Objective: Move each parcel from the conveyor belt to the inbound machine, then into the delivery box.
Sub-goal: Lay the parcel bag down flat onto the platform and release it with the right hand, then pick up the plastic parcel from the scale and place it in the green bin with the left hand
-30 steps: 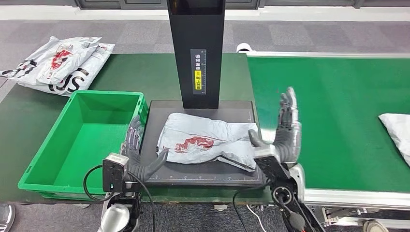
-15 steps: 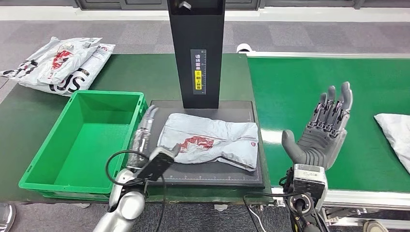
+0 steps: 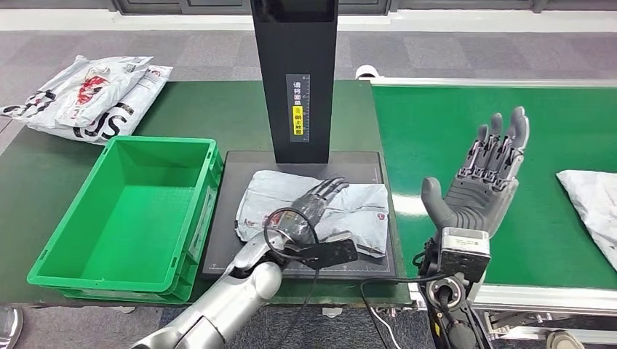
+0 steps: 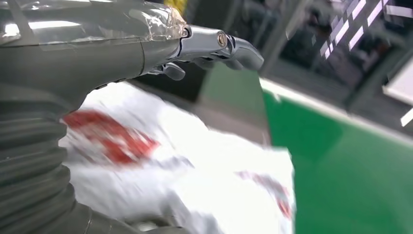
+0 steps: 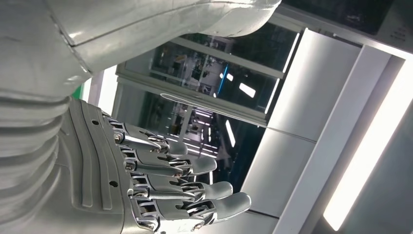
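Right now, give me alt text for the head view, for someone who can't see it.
The robot's left hand reaches over a grey parcel lying on the black inbound machine, while its right hand is raised, open, above the green conveyor belt. An empty green delivery box sits beside the machine, and another parcel waits on the belt.

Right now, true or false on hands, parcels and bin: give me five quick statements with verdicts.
1. The left hand is over the parcel on the scanner plate. True.
2. The right hand holds a parcel. False: it is raised, open and empty, above the belt.
3. The green bin has a parcel in it. False: nothing lies in it.
4. Another parcel lies on the belt near the right edge. True.
5. The bagged parcels behind the bin lie on the belt. False: they lie on the dark table.
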### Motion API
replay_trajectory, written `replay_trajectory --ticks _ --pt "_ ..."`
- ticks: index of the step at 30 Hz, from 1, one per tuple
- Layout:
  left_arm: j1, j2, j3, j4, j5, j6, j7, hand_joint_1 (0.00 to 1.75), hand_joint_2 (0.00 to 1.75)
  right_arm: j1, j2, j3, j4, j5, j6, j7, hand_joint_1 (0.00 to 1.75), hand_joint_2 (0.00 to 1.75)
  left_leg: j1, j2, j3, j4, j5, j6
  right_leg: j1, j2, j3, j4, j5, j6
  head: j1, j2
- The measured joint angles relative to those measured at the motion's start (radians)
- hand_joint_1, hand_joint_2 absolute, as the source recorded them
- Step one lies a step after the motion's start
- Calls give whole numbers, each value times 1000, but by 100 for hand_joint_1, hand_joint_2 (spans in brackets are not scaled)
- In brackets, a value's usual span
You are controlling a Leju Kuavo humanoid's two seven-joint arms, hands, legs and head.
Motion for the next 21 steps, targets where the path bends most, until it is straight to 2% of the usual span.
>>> replay_trajectory --ticks 4,7,14,21 --pt "-52 -48 -24 110 37 -45 14 0 175 -11 14 2 9 -2 3 7 0 175 0 0 0 0 0 0 0 0 0 0 0 0 0 0" --pt "-74 -67 -46 161 70 -69 36 0 175 -15 22 3 11 0 4 11 0 175 0 0 0 0 0 0 0 0 0 0 0 0 0 0" --pt "-121 -74 -122 254 130 -88 130 0 175 -14 36 3 11 4 8 14 0 175 0 1 0 0 0 0 0 0 0 0 0 0 0 0" --pt "-142 -74 -166 304 140 -85 151 0 175 -14 46 3 11 4 9 16 0 175 0 1 0 0 0 0 0 0 0 0 0 0 0 0"
